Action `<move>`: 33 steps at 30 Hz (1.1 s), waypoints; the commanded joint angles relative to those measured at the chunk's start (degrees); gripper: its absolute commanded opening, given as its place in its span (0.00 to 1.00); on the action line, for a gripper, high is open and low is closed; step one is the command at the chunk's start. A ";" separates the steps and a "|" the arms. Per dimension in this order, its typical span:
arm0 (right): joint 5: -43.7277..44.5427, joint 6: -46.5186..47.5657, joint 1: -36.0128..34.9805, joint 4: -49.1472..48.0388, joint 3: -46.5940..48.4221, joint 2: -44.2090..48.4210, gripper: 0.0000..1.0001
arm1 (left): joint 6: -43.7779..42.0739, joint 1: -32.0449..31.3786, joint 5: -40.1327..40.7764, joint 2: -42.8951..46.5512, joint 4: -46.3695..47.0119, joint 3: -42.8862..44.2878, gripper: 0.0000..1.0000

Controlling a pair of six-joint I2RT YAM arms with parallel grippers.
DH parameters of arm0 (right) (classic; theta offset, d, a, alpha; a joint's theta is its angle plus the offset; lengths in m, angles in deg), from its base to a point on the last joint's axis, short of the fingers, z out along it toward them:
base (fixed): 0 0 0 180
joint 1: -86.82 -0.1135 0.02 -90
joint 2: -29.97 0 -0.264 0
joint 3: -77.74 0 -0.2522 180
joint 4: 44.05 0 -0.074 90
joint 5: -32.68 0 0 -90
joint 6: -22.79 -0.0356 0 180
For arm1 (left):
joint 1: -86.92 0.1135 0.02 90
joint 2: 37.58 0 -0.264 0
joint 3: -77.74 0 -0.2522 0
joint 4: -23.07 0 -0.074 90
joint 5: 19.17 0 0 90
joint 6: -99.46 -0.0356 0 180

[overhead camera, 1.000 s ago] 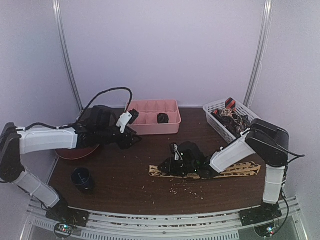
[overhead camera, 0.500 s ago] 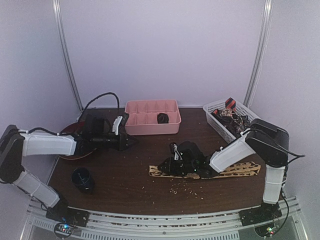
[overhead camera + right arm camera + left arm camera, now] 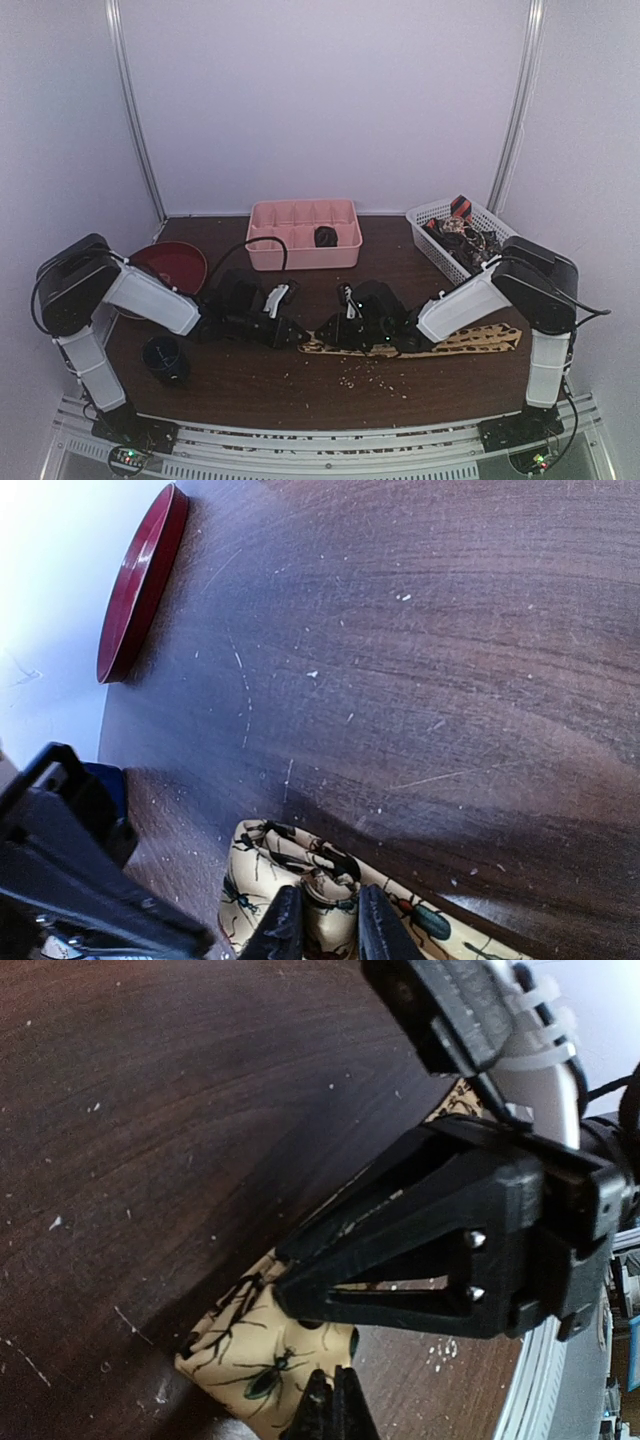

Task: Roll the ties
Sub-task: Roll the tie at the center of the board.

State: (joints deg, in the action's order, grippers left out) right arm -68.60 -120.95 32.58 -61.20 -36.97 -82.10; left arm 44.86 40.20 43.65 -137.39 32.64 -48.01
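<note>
A tan tie (image 3: 470, 340) printed with insects lies across the near half of the table, its left end folded into a small roll (image 3: 260, 865). My right gripper (image 3: 328, 925) is shut on a fold of that roll and shows low on the table in the top view (image 3: 327, 334). My left gripper (image 3: 335, 1410) is shut, with its tips touching the roll's near edge (image 3: 240, 1360); nothing shows between them. It sits just left of the right gripper (image 3: 297, 337). A dark rolled tie (image 3: 325, 237) lies in the pink tray (image 3: 300, 255).
A white basket (image 3: 425, 225) at the back right holds more dark and red patterned ties (image 3: 462, 232). A red plate (image 3: 170, 262) lies at the left, with a dark cup (image 3: 163, 355) nearer the front. Crumbs dot the wood near the tie.
My left arm has swung from beside the pink tray down and right to the tie's rolled end, and its jaws closed on the way. The right gripper has kept its hold.
</note>
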 commanded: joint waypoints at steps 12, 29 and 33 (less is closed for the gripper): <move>3.44 1.00 0.05 6.21 0.28 5.43 0.27 | 1.67 -0.21 0.89 -4.96 7.60 -2.41 0.00; 0.31 2.52 -1.11 10.12 2.92 1.51 0.17 | 2.31 -0.39 1.03 -5.75 7.77 -1.23 0.00; 1.50 2.61 -1.34 10.71 1.72 2.18 0.14 | 2.60 -0.44 1.65 -4.96 6.79 -1.21 0.00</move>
State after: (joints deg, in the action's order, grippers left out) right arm -67.29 -118.78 31.75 -52.37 -34.70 -79.63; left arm 46.96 40.09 43.85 -142.27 39.46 -49.71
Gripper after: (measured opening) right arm 0.149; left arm 0.004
